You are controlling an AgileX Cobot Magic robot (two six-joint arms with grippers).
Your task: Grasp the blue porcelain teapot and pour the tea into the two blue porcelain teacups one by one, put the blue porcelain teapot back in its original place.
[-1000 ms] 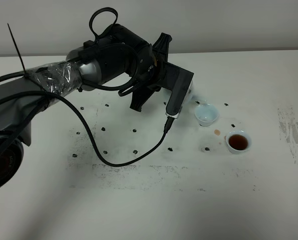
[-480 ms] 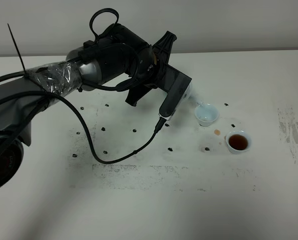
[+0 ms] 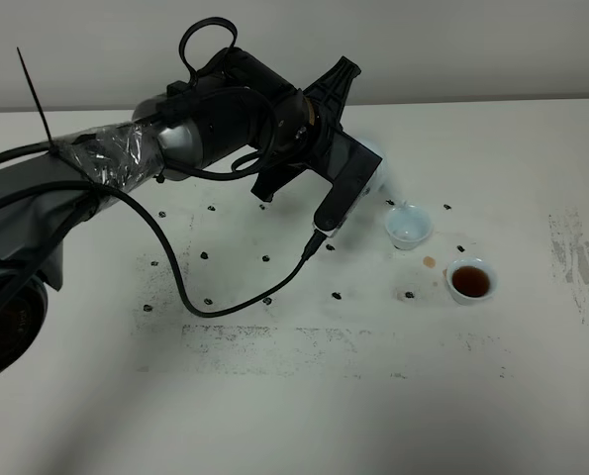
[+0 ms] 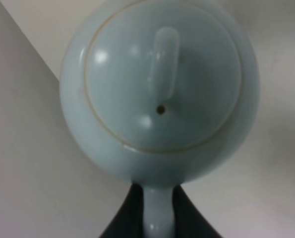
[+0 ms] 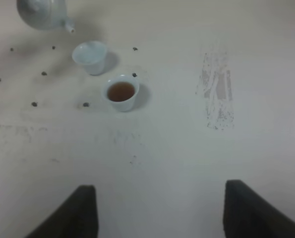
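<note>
Left gripper (image 4: 156,201) is clenched on the loop handle of the blue porcelain teapot (image 4: 159,84). In the left wrist view, dark fingers (image 4: 125,220) sit on either side of the handle, and the lid's knob and vent hole face the camera.

In the exterior high view the teapot (image 3: 377,176) is mostly hidden behind the left arm's wrist, with only a pale sliver showing. It is held clear of the table (image 3: 274,416), back-centre.

The pale teacup (image 3: 409,226) is whitish inside and sits just beside the teapot at about 4 o'clock. In the right wrist view the spout points down toward it. I cannot tell whether anything is pouring.

The filled teacup (image 3: 471,281) holds brown tea and sits near the pale one, at its 4 o'clock, not touching. A small tea spot (image 3: 429,261) lies between them.

A scuffed patch (image 3: 579,267) is at 3 o'clock of the filled teacup, well apart. A black cable (image 3: 175,277) loops from the left arm across the table.

Right gripper (image 5: 159,187) is released, jaws spread wide with nothing between them — high over bare table, well apart from both cups.
</note>
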